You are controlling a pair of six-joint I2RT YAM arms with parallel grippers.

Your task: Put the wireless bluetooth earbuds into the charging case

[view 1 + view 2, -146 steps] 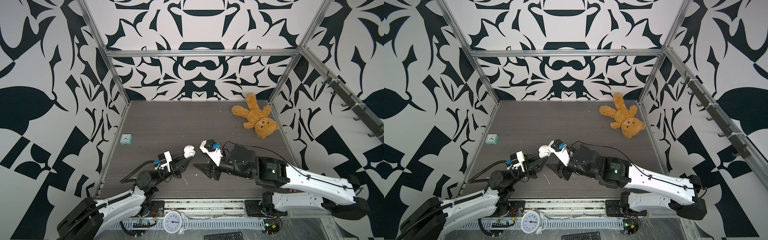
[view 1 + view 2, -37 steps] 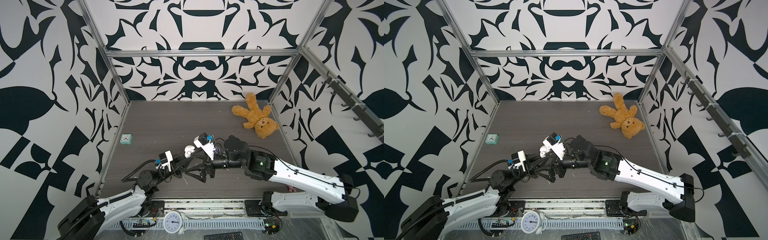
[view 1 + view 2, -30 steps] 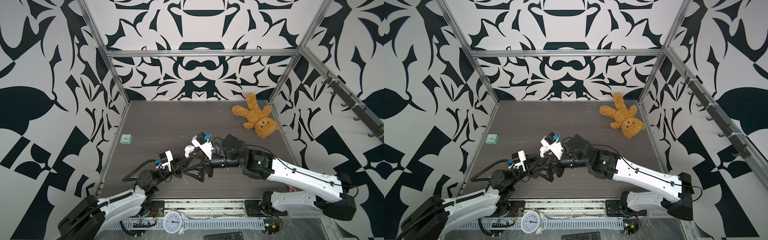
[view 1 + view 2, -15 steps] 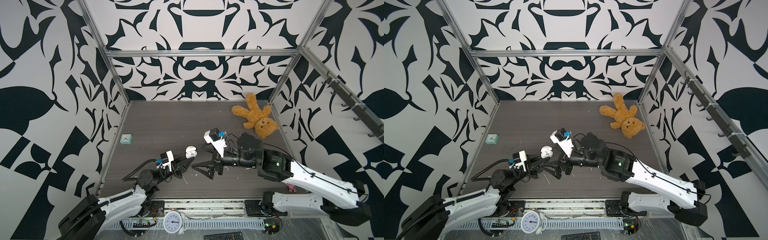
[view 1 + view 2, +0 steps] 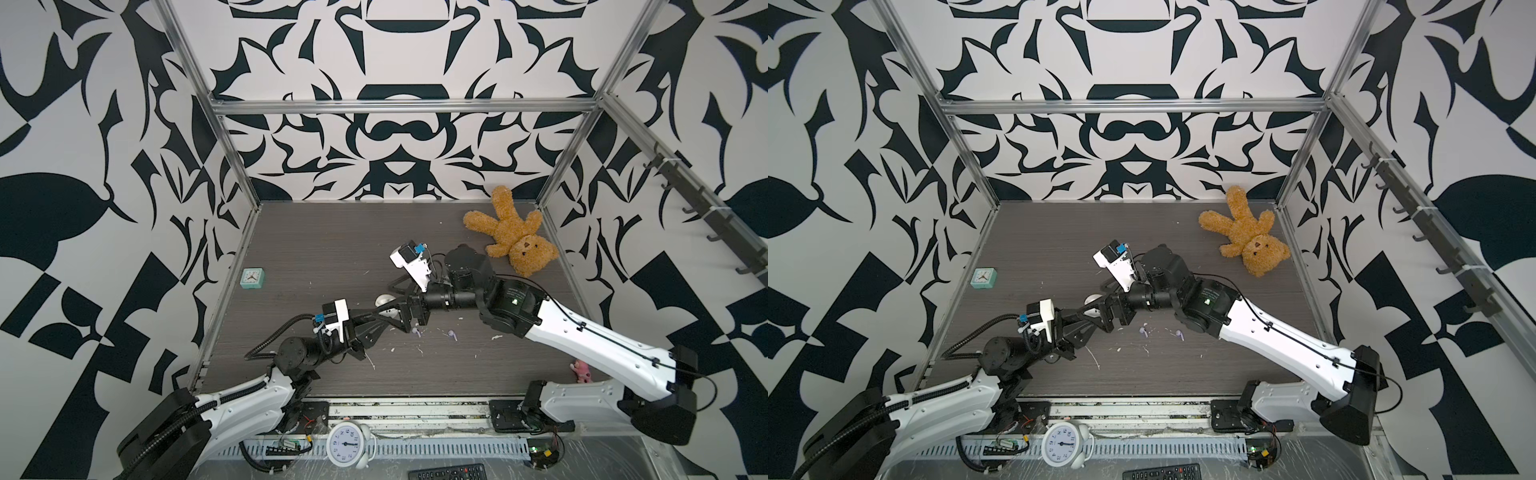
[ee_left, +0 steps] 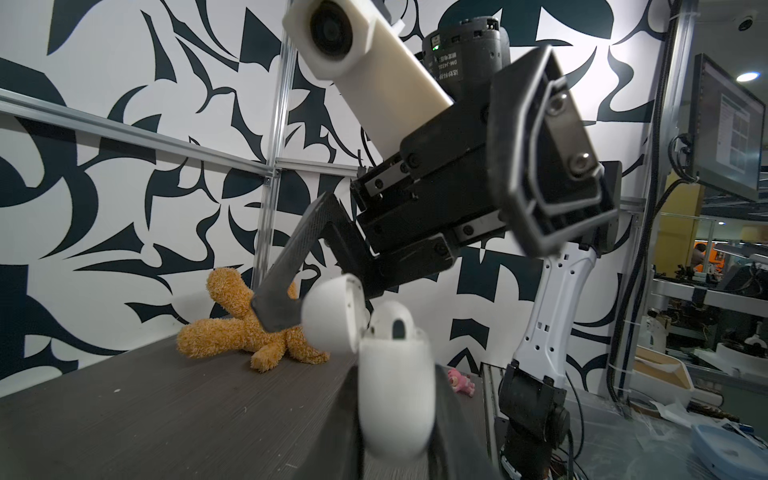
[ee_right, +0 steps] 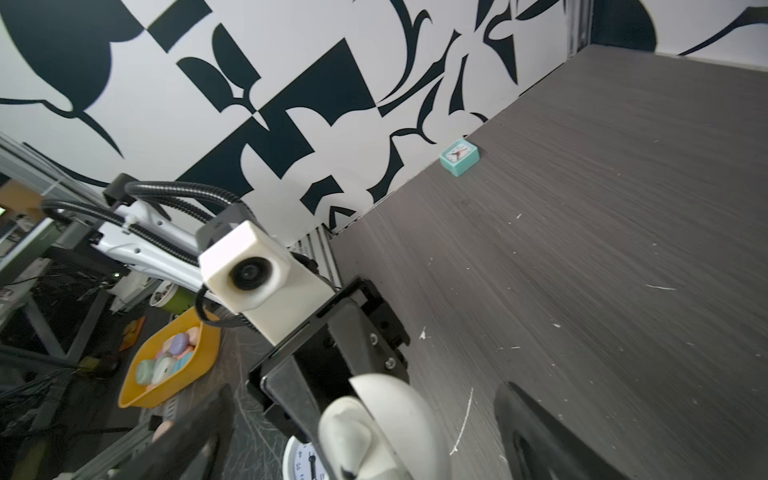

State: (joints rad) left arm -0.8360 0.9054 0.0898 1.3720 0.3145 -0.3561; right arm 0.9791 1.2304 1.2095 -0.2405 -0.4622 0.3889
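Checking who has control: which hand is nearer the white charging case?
Left. The left hand grips the charging case; the right hand, open, straddles it.

Two purple earbuds [image 5: 416, 331] [image 5: 452, 334] (plus one white earbud [image 6: 392, 328]), one case [image 6: 395, 395], one teddy bear [image 5: 513, 241], two clocks [image 5: 252, 278] [image 5: 348, 444].

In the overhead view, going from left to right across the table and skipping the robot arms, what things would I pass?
small teal clock → white earbud case → purple earbud → second purple earbud → teddy bear → pink toy
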